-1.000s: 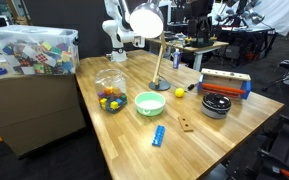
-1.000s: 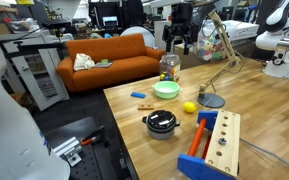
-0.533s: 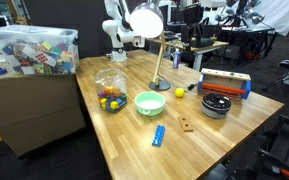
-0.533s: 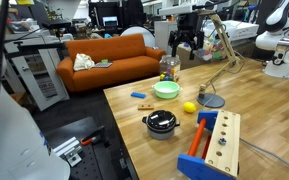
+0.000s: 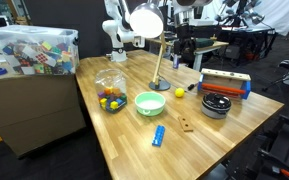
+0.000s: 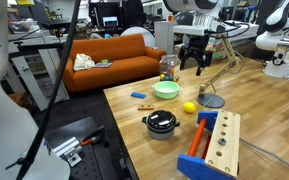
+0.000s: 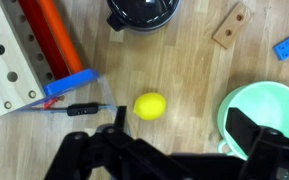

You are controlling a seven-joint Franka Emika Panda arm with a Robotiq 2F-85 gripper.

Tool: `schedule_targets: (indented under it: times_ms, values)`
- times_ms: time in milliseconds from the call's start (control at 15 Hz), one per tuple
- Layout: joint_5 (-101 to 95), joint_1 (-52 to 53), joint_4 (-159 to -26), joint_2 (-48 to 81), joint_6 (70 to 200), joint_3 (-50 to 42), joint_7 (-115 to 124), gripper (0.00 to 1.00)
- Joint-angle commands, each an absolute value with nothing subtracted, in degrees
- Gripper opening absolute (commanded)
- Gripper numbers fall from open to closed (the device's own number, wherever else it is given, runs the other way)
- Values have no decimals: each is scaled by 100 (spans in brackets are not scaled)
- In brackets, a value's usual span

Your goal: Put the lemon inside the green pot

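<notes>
A: Change since a second ago?

B: The gripper [image 6: 197, 68] has swung sideways and come lower. It now hangs above the table [image 5: 124, 145] on the lemon's side of the green pot [image 6: 166, 90], still well clear of the wood.

A: And the lemon?

B: The lemon [image 6: 189, 107] lies on the table just beside the pot, apart from its rim and untouched. In the wrist view the lemon [image 7: 150, 106] shows between the spread fingers, with the pot's rim [image 7: 259, 115] off to one side.

A: Jaws?

B: Wide apart, holding nothing. I judge this to be the approach. The drop, the close and the lift are all still to come.

A: Surfaces?

B: The lemon is small, roundish, smooth and bright yellow, so it will likely roll if nudged. The pot is round, shallow and mint green, paler inside and open on top. The table is pale wooden strips with visible grain.
</notes>
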State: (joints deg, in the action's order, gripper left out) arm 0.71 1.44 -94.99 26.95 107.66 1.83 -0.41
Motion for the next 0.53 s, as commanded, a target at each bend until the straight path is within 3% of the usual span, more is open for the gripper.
schedule_targets:
  times_ms: [0,467]
  values:
    - [78,109,-9044,3009,10405,150,-81,100]
    - [74,128,-9163,2964,10560,146,-44,100]
